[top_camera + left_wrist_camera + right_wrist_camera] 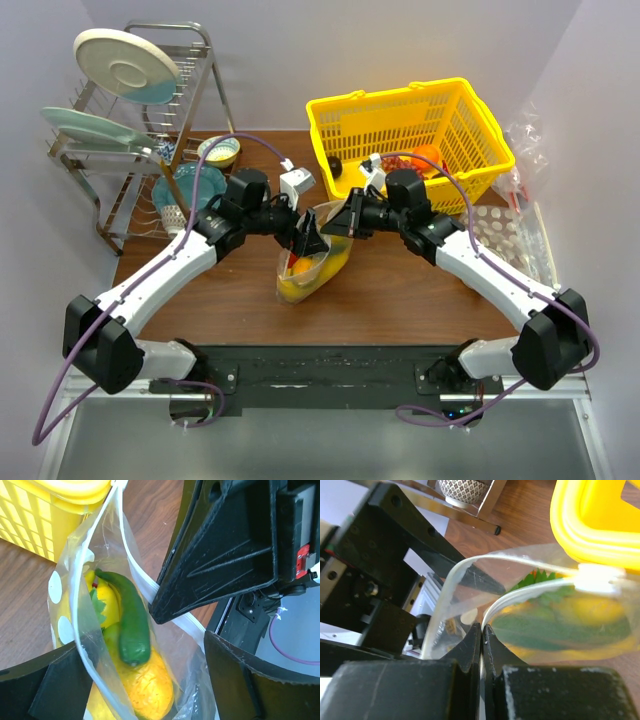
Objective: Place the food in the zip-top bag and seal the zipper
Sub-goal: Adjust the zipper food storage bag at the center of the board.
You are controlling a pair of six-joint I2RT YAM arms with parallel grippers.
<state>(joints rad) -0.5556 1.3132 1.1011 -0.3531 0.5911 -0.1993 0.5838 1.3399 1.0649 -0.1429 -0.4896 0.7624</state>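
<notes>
The zip-top bag (312, 265) stands in the middle of the table with its mouth up and partly open. Inside it lie the yellow banana bunch (107, 602), the long dark green vegetable (132, 625) and the orange-yellow mango-like fruit (147, 685). My right gripper (482, 627) is shut on the whitish zipper strip (530, 592) at one end of the mouth; it also shows in the top view (337, 224). My left gripper (141, 642) is open wide, its fingers either side of the bag's mouth; it also shows in the top view (303, 238).
A yellow basket (410, 130) with red grapes and other fruit stands at the back right. A dish rack (130, 140) with plates is at the back left, a bowl (218, 150) beside it. A heap of clear plastic (525, 150) lies at the far right.
</notes>
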